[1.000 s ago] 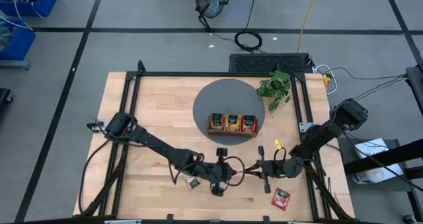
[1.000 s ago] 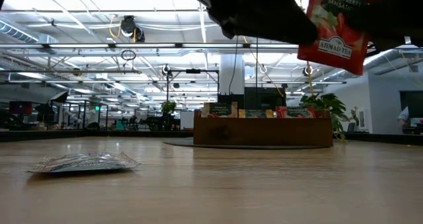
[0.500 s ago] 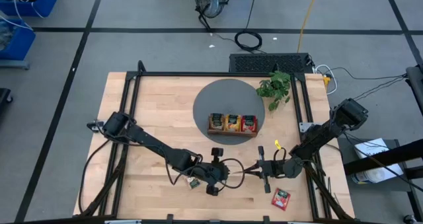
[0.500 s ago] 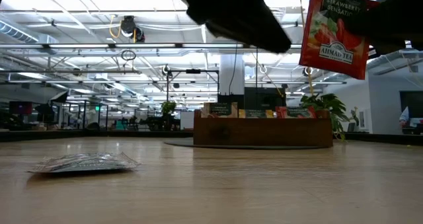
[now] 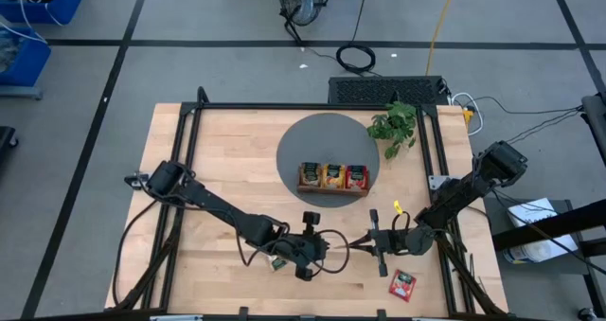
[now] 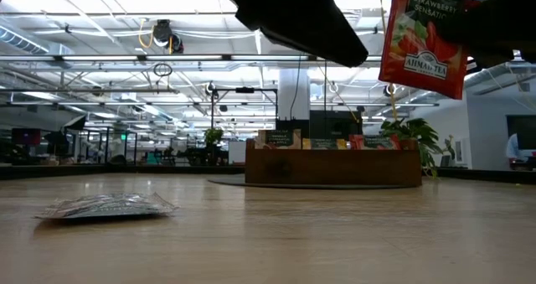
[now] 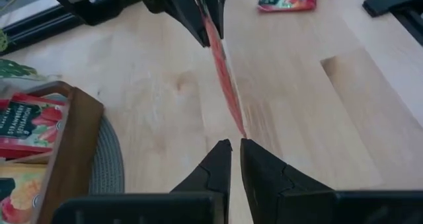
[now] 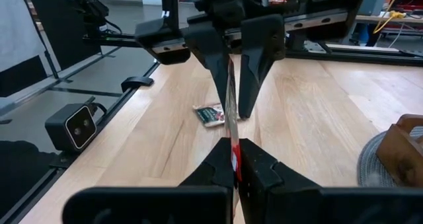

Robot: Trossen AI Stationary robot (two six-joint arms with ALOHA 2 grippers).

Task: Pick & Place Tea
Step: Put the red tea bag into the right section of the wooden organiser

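Observation:
A red tea sachet (image 6: 421,38) hangs in the air near the table's near edge, with my right gripper (image 8: 232,151) shut on it. Seen edge-on, the red tea sachet (image 7: 225,72) ends just short of my left gripper (image 7: 234,143). That gripper stands open by a narrow gap and is clear of the sachet's left edge in the low view. A pale sachet (image 6: 105,206) lies flat on the wood under the left arm. Another red sachet (image 5: 402,283) lies at the near right. The wooden tray (image 5: 333,178) holds more sachets. My right gripper pinches the red sachet's right-hand edge (image 8: 232,145) between its two fingers, coming about level from the table's right side. The sachet stands on edge, nearly upright, its printed face toward the near edge. It is lifted clear of the table.
The tray stands on a round grey mat (image 5: 303,141) at mid-table. A green plant (image 5: 395,124) is at the far right of the mat. Black frame rails (image 5: 189,151) run along the table's sides. Bare wood (image 5: 227,160) lies to the left of the mat.
My left gripper has come off the red sachet's left edge and drawn back a little toward the table's left. In the low view it overlapped the sachet before and now stands apart from it. The sachet stays hanging in my right gripper.

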